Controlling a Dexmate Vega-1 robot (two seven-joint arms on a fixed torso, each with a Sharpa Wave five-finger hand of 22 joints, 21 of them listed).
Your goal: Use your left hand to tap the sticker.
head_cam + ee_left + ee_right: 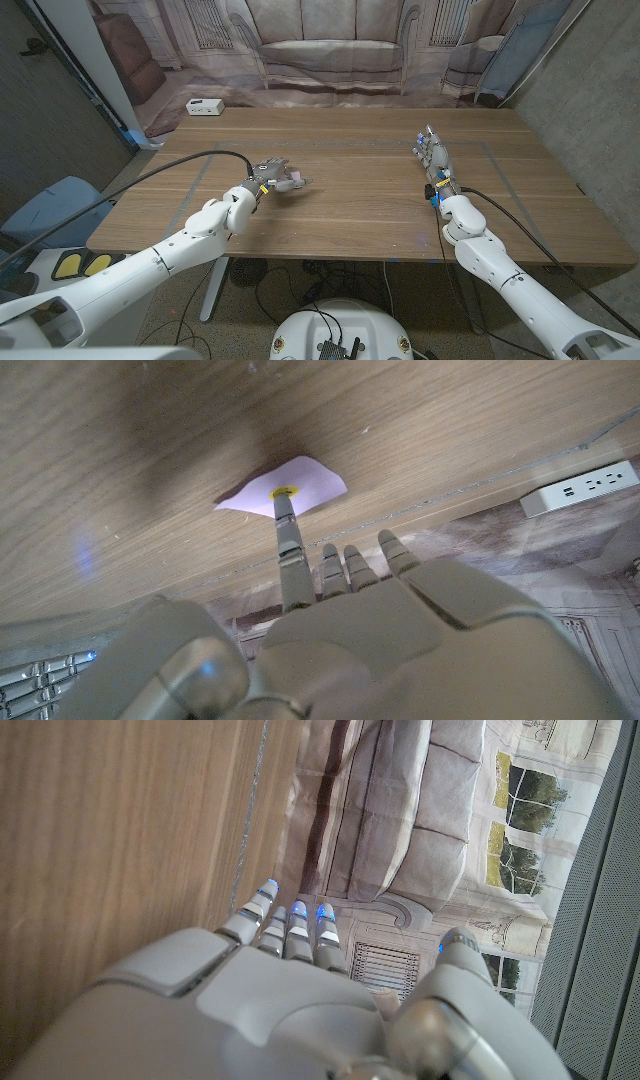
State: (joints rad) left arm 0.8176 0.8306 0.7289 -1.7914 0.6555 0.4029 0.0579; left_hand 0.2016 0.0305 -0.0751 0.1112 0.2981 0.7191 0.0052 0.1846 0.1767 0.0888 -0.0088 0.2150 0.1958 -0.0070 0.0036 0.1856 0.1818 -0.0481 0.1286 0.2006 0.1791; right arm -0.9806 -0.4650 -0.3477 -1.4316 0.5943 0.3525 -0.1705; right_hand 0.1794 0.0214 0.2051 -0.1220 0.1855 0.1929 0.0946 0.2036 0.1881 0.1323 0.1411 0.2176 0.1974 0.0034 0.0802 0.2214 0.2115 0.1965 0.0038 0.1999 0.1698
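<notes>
Your left hand (pixel 330 630) has one of its fingers (pixel 288 540) stretched onto the yellow sticker (pixel 284 491) on the pale paper slip (pixel 310 482), left of the desk (pixel 360 200) centre, the others nearly straight, gripping nothing. The tap looks made; you need only lift off. Your right hand (pixel 433 156) stands open at the far right.

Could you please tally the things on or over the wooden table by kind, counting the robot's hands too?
Robot hands: 2, the left hand and the right hand
Sticker sheets: 1, the pale purple sticker with a yellow spot
Power strips: 1, the white power strip at the far edge
Total: 4
</notes>
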